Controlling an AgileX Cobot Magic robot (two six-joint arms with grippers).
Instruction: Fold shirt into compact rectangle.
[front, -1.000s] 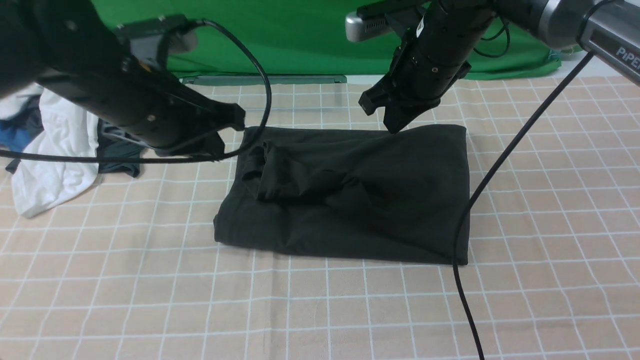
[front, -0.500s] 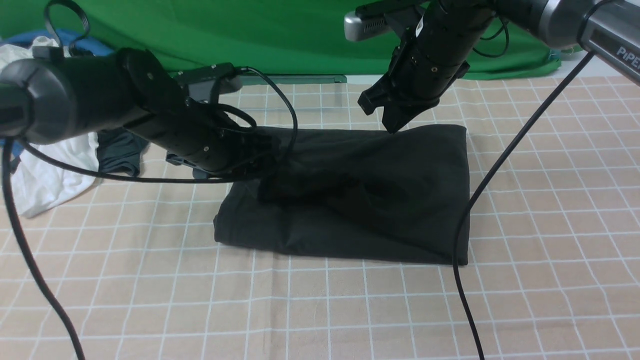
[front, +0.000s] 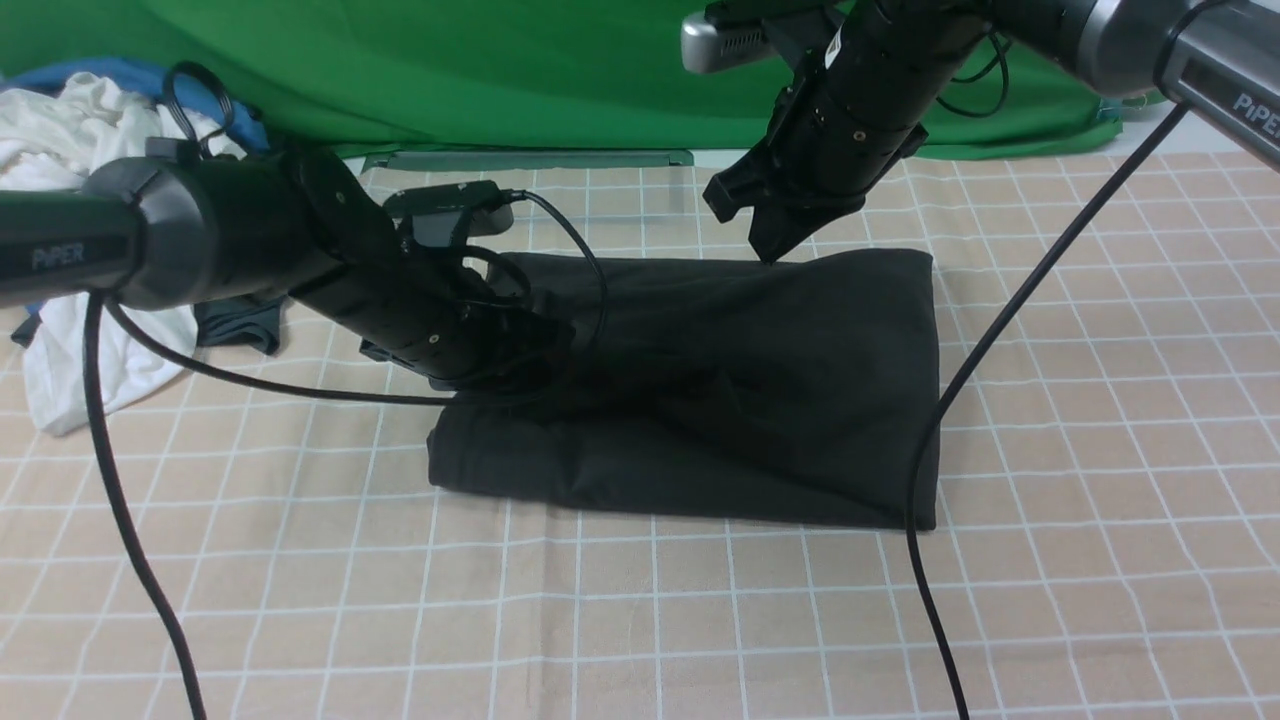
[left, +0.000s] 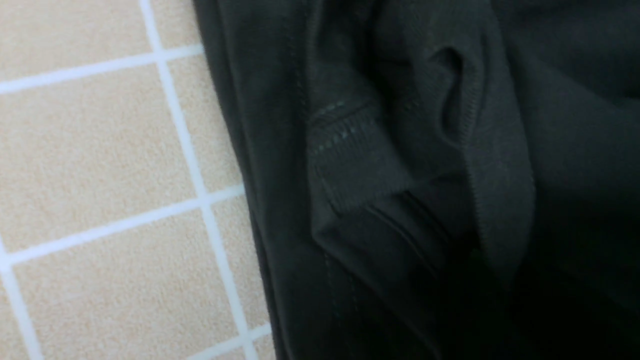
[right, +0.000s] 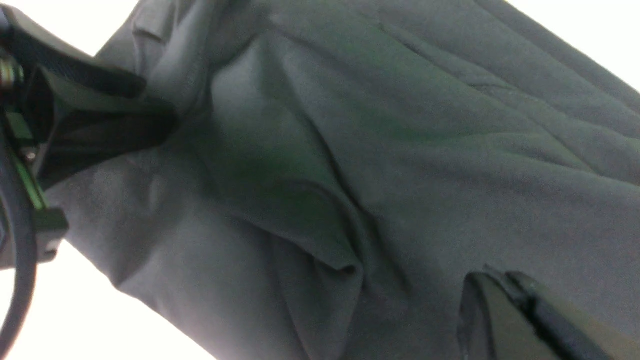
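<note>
Black shirt (front: 780, 400) lies folded on the checked cloth (front: 300, 580). On its bunched sleeve (left: 350, 160) rests the left gripper (front: 530, 345) — likely flattening it, finger spread unseen; the right gripper (front: 768, 245), fingers together, hovers at the far edge.

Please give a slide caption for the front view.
Left pincer low over the folded black shirt; right pincer hangs above its far edge.

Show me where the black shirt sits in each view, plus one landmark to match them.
Front: shirt folded, mid-table on checked cloth.
Left wrist: fills most of the picture, cloth beside it.
Right wrist: fills nearly the whole picture.
Landmark: left gripper at its edge, in front and right wrist views.
</note>
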